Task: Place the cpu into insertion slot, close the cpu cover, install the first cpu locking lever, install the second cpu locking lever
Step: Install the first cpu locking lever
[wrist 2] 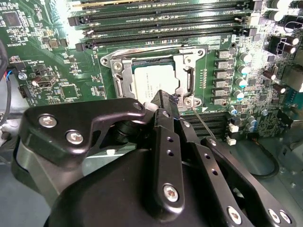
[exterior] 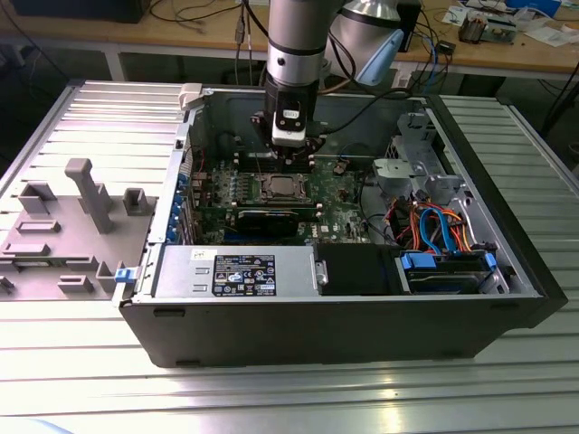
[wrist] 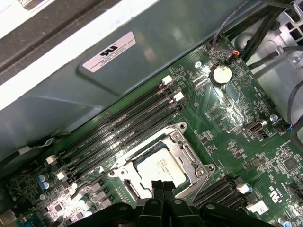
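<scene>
Your fingers (wrist 2: pixel 165 106) are pinched together, holding nothing, tips at the edge of the cpu cover (wrist 2: pixel 186 78); the cpu (wrist 2: pixel 152 79) sits seated just beyond them.

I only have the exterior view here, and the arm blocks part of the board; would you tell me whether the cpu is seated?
Observer: Yes; in the first wrist view the cpu lies flat, silver top up.
Operator: Thank you. Is the cover closed?
Observer: The cpu cover lies flat, framing the chip.
Operator: And the jaws?
Observer: In the second wrist view the gripper has its jaws together at the cover's edge, beside a thin lever rod.
</scene>
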### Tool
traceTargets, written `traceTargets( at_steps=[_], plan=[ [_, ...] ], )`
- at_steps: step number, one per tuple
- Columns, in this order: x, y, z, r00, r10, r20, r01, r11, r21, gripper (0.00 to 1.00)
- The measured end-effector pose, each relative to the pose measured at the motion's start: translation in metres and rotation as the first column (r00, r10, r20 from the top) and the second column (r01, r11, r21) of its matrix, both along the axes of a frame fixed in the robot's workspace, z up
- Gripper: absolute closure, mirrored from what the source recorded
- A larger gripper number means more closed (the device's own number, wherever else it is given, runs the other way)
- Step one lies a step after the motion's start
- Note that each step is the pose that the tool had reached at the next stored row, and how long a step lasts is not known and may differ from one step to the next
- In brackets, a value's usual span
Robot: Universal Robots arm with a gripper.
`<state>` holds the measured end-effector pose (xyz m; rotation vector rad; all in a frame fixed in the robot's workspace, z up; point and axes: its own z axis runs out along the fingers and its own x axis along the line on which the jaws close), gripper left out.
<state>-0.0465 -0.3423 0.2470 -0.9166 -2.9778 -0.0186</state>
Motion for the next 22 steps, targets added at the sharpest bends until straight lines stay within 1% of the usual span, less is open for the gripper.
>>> traceTargets(
  at_steps=[1, 9, 10, 12, 17, 19, 20, 22],
  plan=[
    [0.0, 0.0, 0.0, 1.0, 0.0, 0.001, 0.0, 1.0, 0.0, 0.89],
    [0.0, 0.0, 0.0, 1.0, 0.0, 0.0017, 0.0, 1.0, 0.0, 0.89],
    [0.0, 0.0, -0.0001, 1.0, 0.0, 0.0022, 0.0, 1.0, -0.0002, 0.89],
    [-0.0001, 0.0, -0.0002, 1.0, 0.001, 0.0059, -0.001, 1.0, 0.0001, 0.89],
    [-0.0001, 0.0, -0.0001, 0.9987, 0.05, 0.0074, -0.05, 0.9987, 0.0, 0.89],
    [-0.0002, 0.0, 0.0, 0.9984, 0.055, 0.0117, -0.056, 0.9985, 0.0, 0.89],
    [-0.0002, 0.0, 0.0006, 0.9983, 0.056, 0.0171, -0.056, 0.9984, -0.0008, 0.89],
    [-0.0001, 0.0, 0.0016, 0.9981, 0.057, 0.022, -0.057, 0.9984, -0.0002, 0.89]
  ],
)
